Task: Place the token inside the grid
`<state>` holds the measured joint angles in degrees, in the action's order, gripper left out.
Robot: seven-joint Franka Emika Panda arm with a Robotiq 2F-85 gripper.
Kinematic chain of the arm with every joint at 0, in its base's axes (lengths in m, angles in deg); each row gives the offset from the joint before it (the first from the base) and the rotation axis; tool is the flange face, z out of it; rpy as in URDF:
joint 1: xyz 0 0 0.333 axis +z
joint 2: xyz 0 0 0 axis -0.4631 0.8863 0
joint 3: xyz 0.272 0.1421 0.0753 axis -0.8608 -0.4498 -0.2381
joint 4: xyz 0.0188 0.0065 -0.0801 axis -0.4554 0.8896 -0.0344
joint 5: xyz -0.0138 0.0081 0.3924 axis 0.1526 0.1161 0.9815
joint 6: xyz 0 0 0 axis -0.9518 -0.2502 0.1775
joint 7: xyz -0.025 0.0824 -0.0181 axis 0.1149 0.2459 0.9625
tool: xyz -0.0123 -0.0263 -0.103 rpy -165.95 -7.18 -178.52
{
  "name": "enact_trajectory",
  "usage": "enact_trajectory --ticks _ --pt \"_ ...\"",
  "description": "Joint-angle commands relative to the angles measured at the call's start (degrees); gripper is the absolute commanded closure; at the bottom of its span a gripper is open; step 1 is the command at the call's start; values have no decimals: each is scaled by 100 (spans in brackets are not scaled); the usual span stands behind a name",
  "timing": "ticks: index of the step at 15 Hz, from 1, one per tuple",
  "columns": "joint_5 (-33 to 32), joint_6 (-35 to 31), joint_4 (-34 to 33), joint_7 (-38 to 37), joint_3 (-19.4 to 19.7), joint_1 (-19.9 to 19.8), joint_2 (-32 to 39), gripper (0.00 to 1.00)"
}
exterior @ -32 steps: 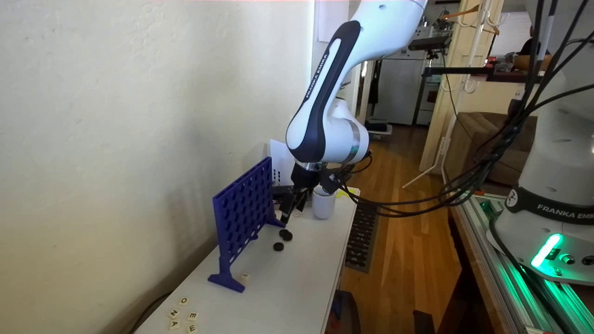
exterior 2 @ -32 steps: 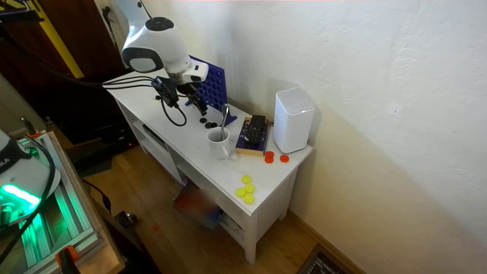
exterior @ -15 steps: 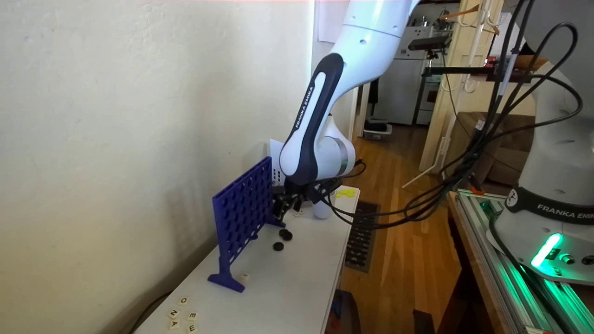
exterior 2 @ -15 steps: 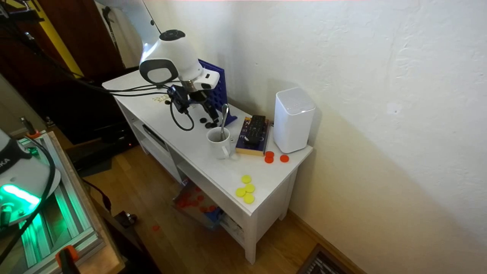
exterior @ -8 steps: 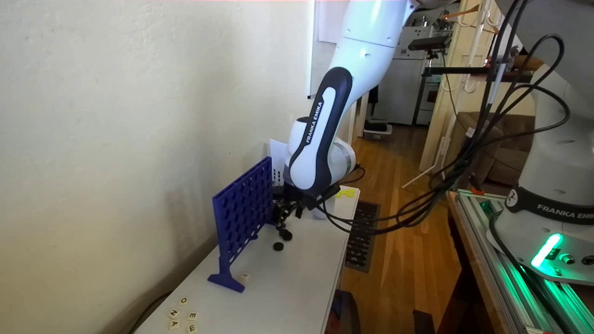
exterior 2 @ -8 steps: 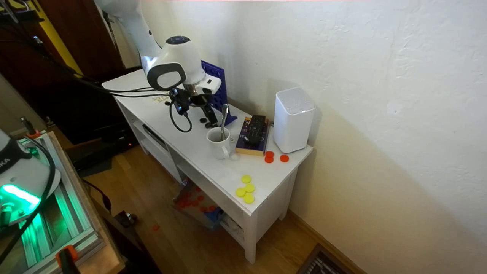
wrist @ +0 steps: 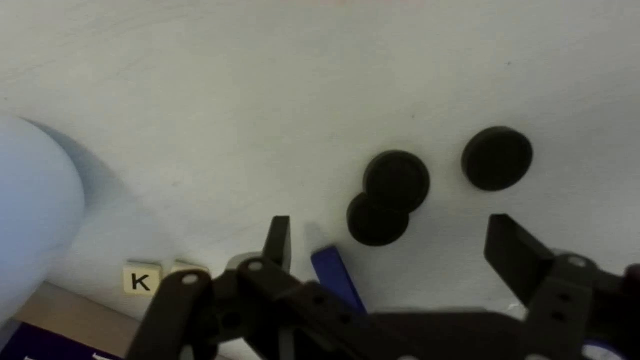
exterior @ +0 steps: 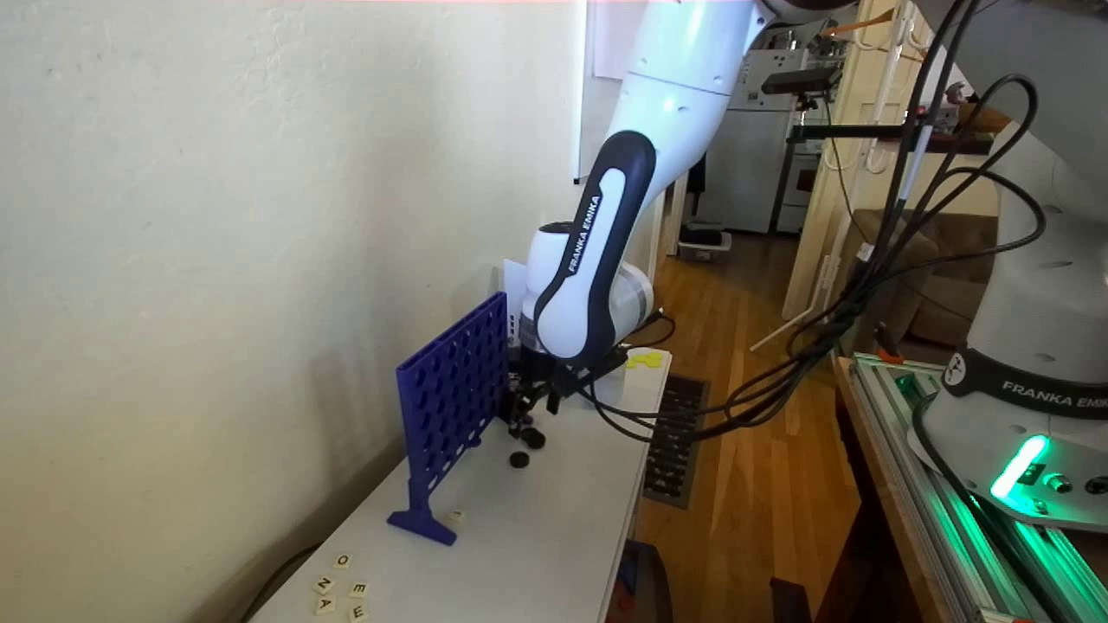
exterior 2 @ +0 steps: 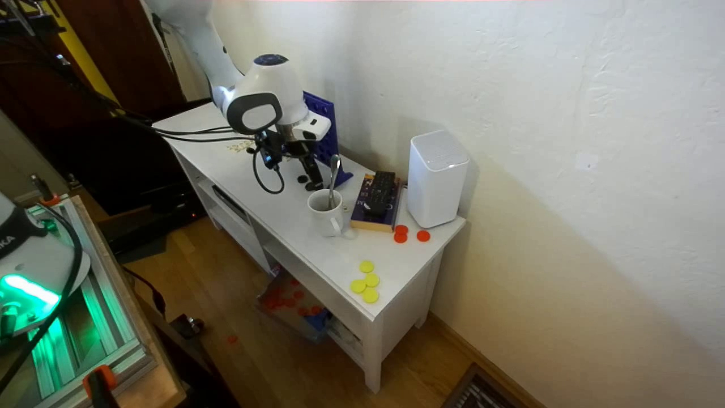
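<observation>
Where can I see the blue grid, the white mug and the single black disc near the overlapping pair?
Blue grid (exterior: 454, 389): an exterior view, middle of its holed panel.
White mug (exterior 2: 323, 219): an exterior view, outer wall below the rim.
Single black disc (wrist: 499, 160): the wrist view, middle of its top face.

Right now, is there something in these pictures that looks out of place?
Yes: in an exterior view, a small red piece lies on the floor, while red discs sit on the white desk. It looks stray, perhaps one of the same set.
</observation>
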<state>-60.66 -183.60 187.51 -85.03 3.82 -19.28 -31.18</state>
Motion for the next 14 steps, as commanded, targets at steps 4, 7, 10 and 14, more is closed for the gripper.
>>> enact_trajectory --ticks 4,7,10,14 --pt "-176 114 -138 -458 6 -17 98 11" --pt "-161 116 -128 -536 -6 -37 98 21" --pt "-158 155 -140 -595 -5 -32 122 28" --pt "-155 203 -149 -651 2 -23 143 32"
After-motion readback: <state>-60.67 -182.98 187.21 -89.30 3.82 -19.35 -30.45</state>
